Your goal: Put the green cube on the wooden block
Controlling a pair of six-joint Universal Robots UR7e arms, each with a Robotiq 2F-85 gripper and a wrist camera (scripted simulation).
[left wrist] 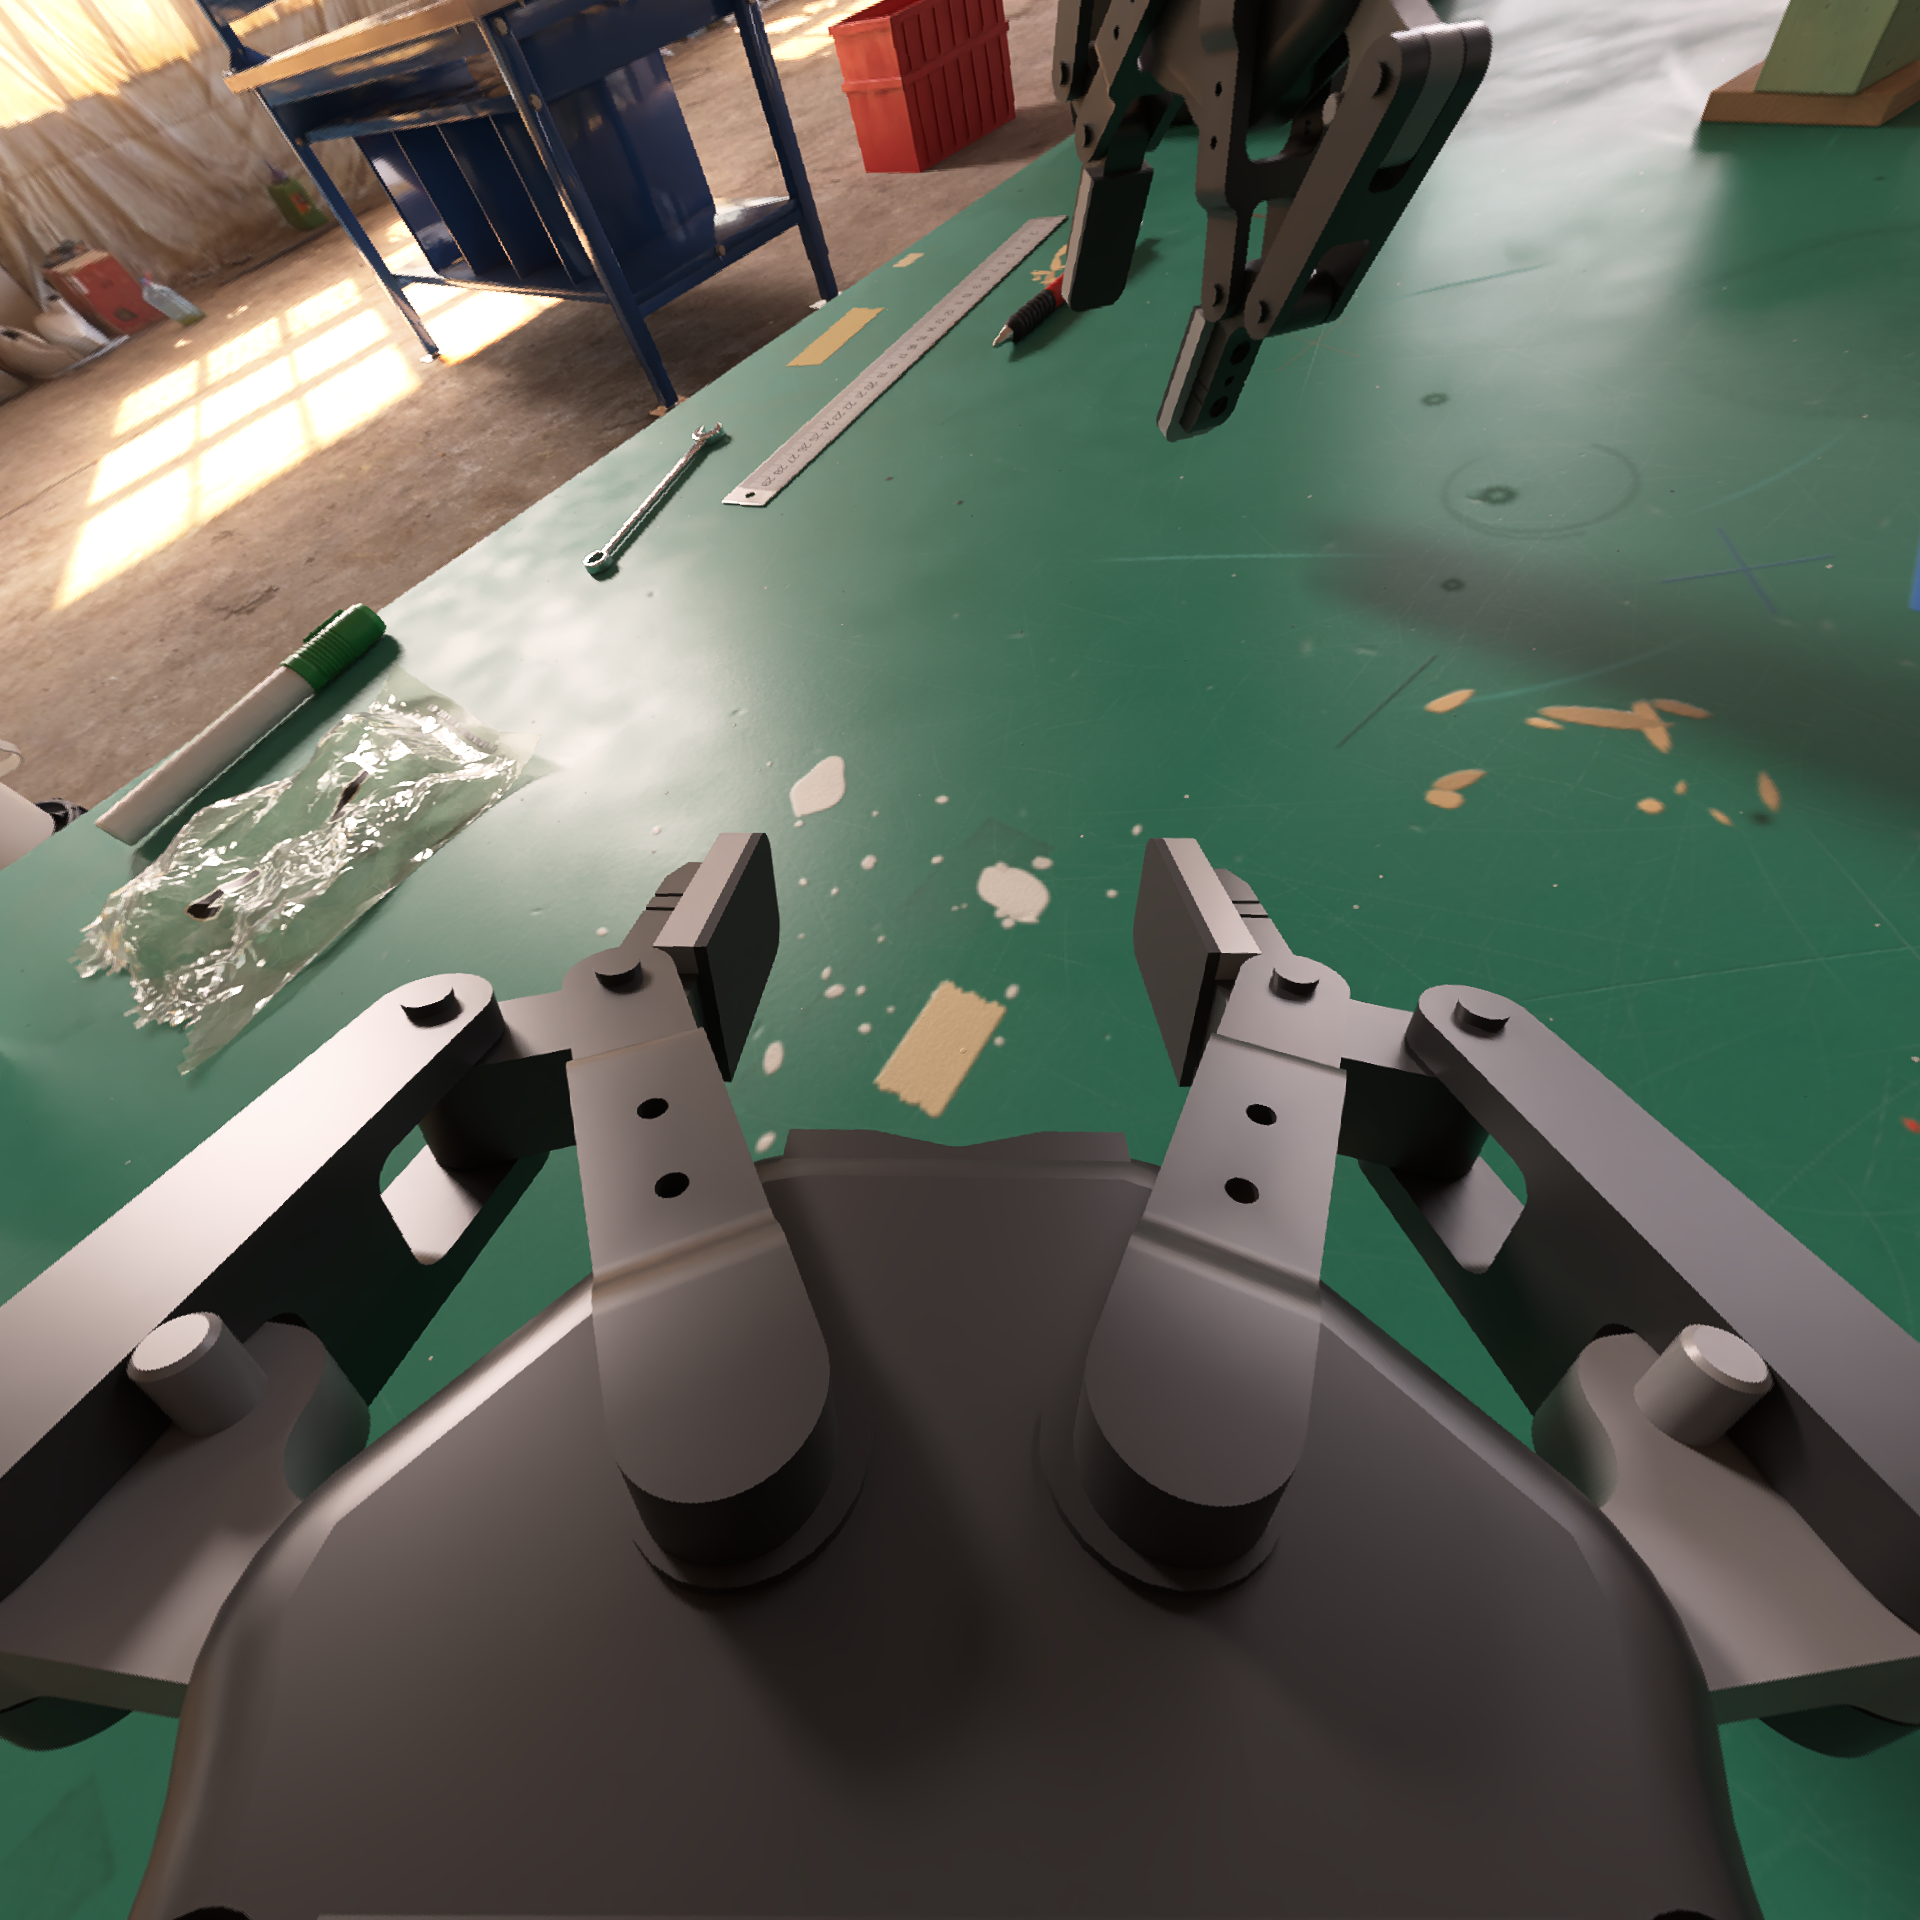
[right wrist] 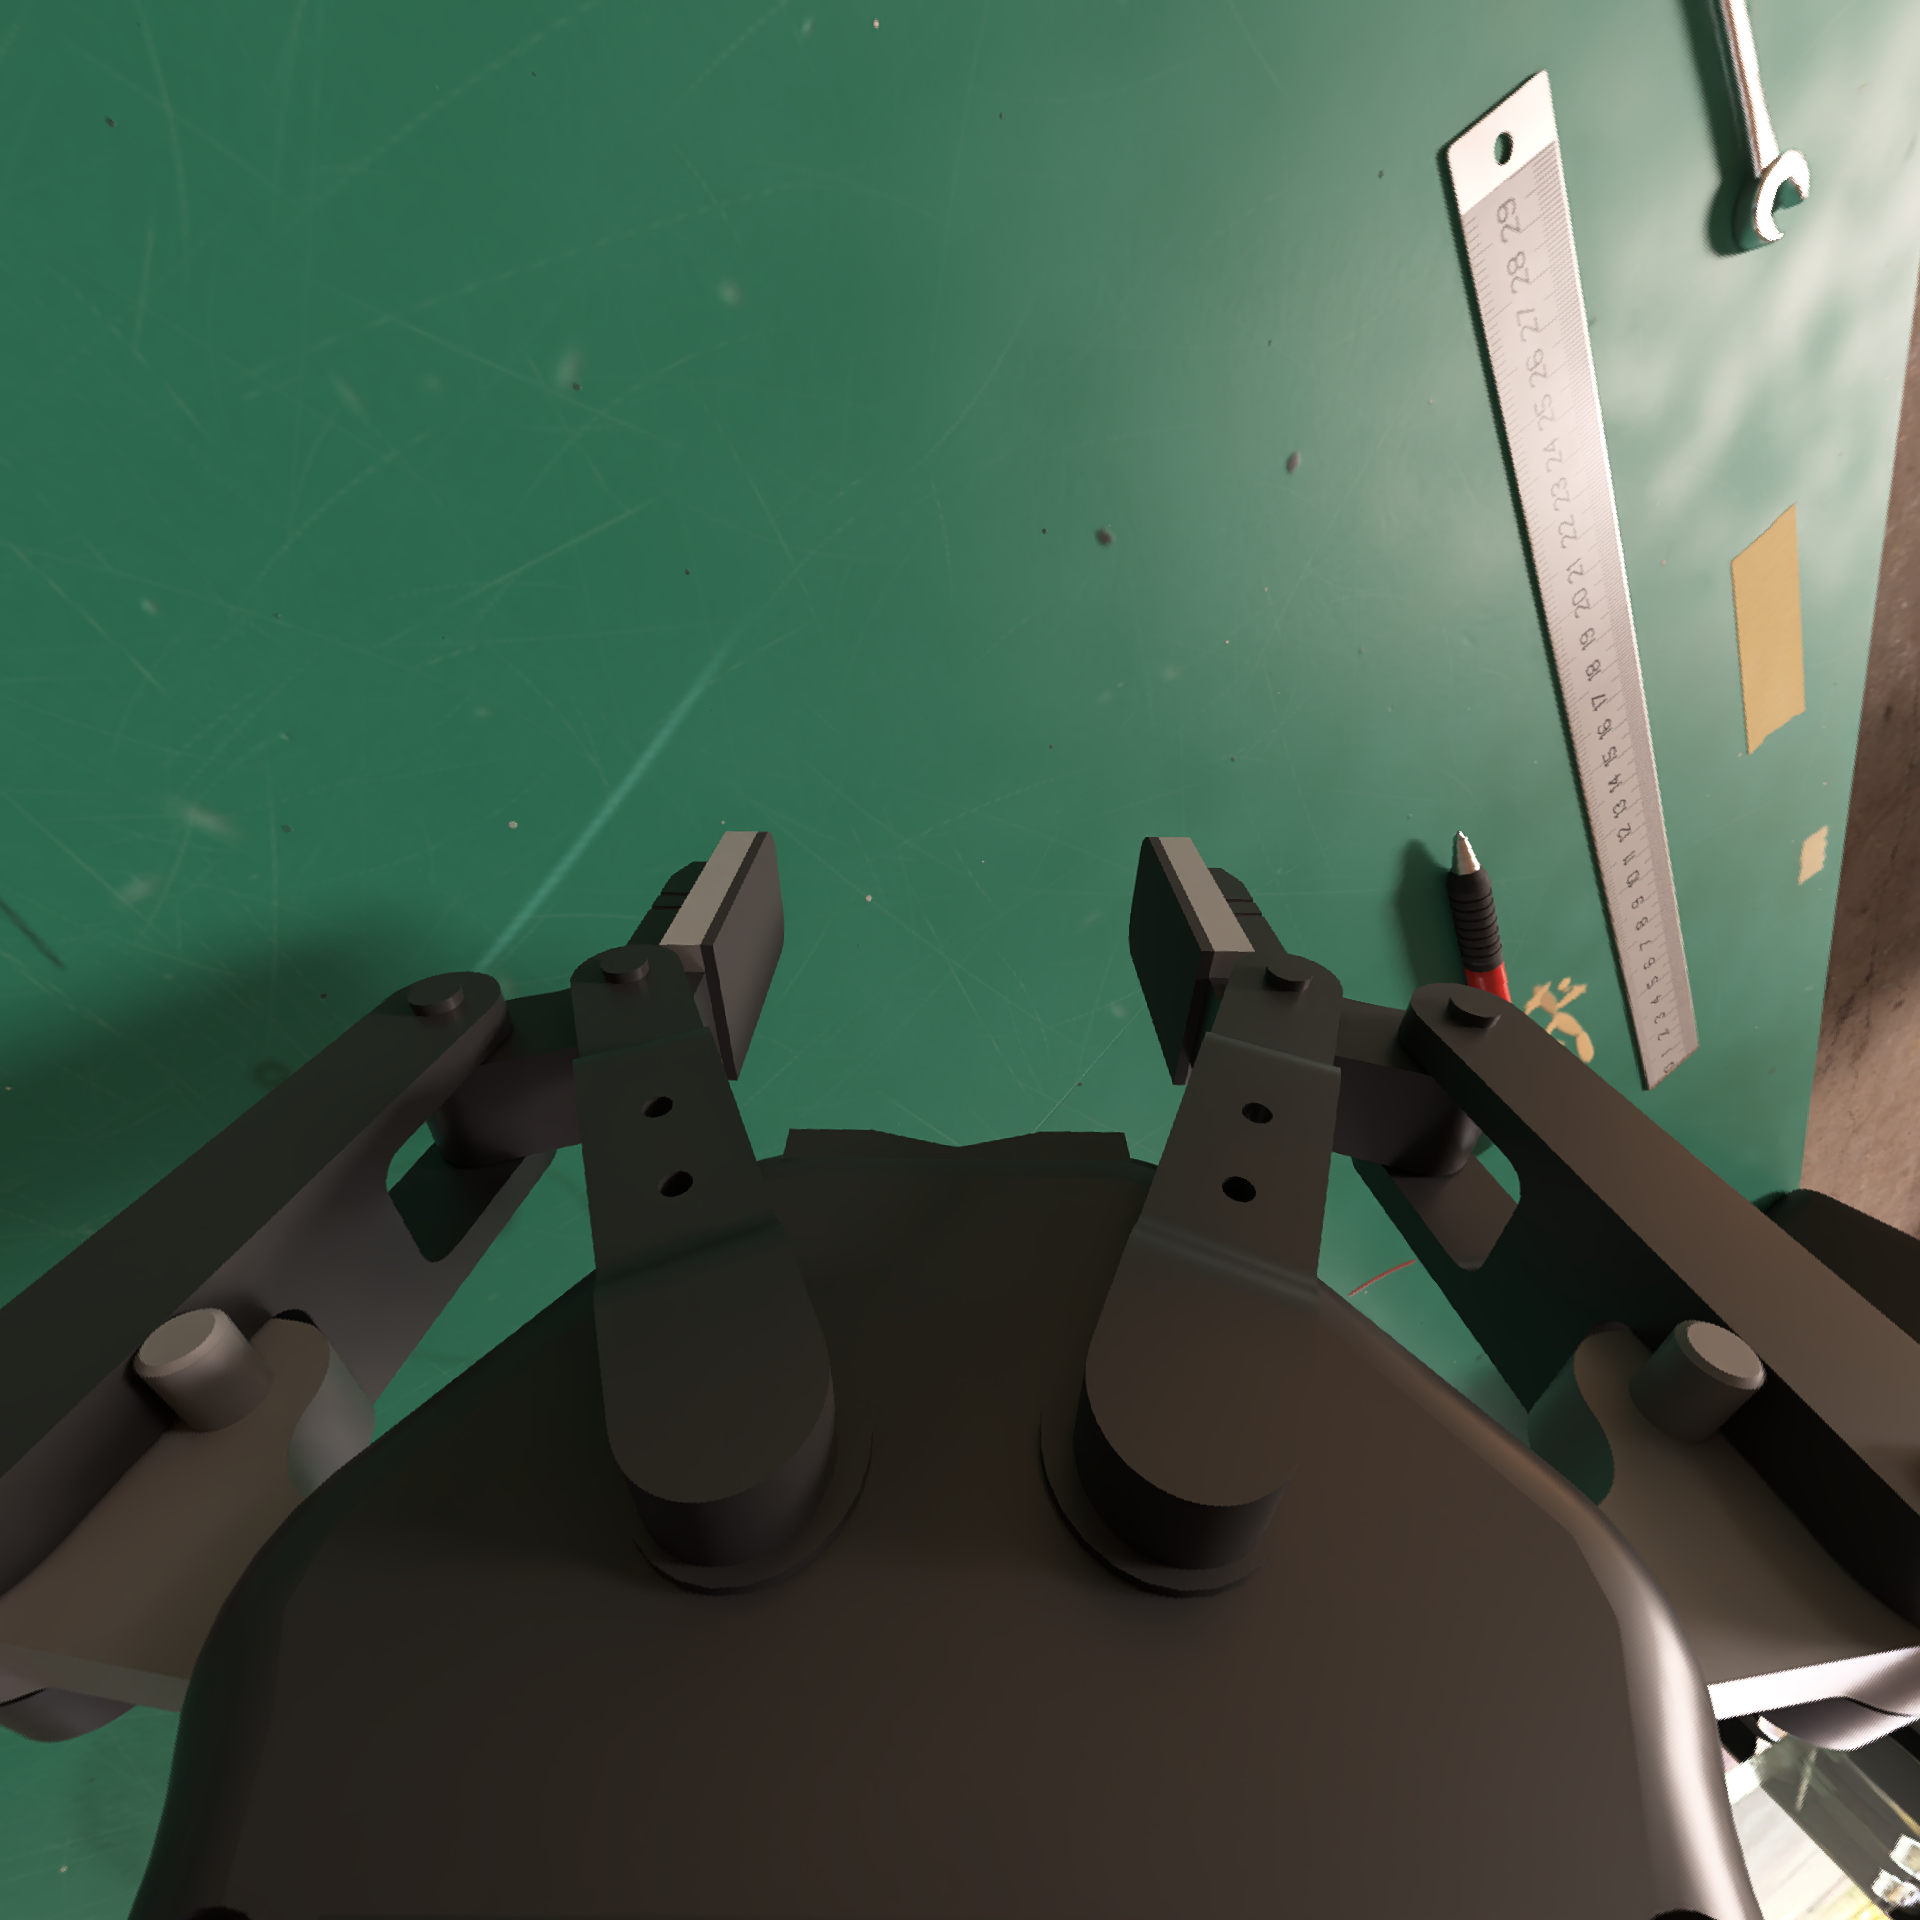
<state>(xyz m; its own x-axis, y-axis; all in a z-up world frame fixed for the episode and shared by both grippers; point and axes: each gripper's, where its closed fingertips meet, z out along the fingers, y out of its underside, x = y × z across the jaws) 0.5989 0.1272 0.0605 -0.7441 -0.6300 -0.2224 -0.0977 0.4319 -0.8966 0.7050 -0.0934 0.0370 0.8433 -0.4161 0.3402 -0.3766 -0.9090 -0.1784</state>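
Note:
The green cube rests on the wooden block at the far top right of the left wrist view, cut off by the frame edge. My left gripper is open and empty, low over the green table, far from the cube. My right gripper is open and empty over bare green mat. It also shows in the left wrist view, hanging open above the table to the left of the block. Cube and block do not show in the right wrist view.
A steel ruler, a red-and-black pen and a wrench lie near the table's edge. A green-capped marker and a crinkled plastic bag lie at left. A red crate and a blue workbench stand on the floor beyond.

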